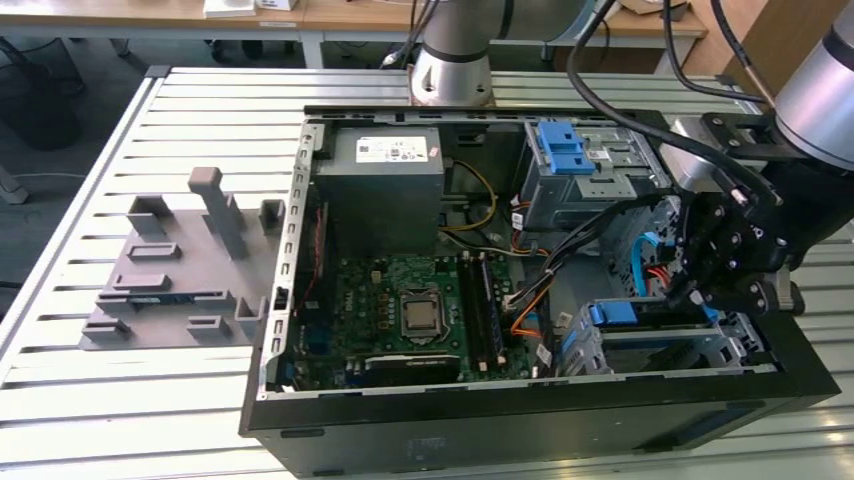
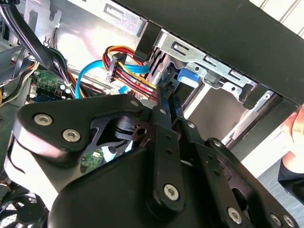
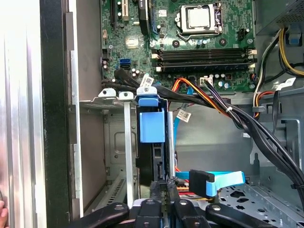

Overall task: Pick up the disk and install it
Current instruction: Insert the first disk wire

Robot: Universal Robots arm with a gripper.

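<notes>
The disk (image 3: 167,142) stands on edge in a slot of the metal drive cage (image 3: 114,102), with its blue bracket tab (image 3: 152,124) at the cage's mouth. In the exterior view that blue tab (image 1: 614,313) shows in the cage at the near corner of the open computer case, on the exterior view's right. My gripper (image 1: 683,292) hangs over this cage. In both wrist views its black fingers (image 2: 164,123) come together at the tips, and the gripper (image 2: 167,89) (image 3: 164,183) is shut, right against the disk's end beside the blue tab (image 2: 190,76).
Black and orange cable bundles (image 3: 209,99) and a blue flat cable (image 3: 216,180) run close beside the cage. The motherboard (image 1: 407,310), grey power supply (image 1: 387,185) and a second cage with a blue latch (image 1: 561,145) fill the case. A grey fixture (image 1: 174,265) lies on the table. A person's hand (image 2: 297,124) shows at the case's edge.
</notes>
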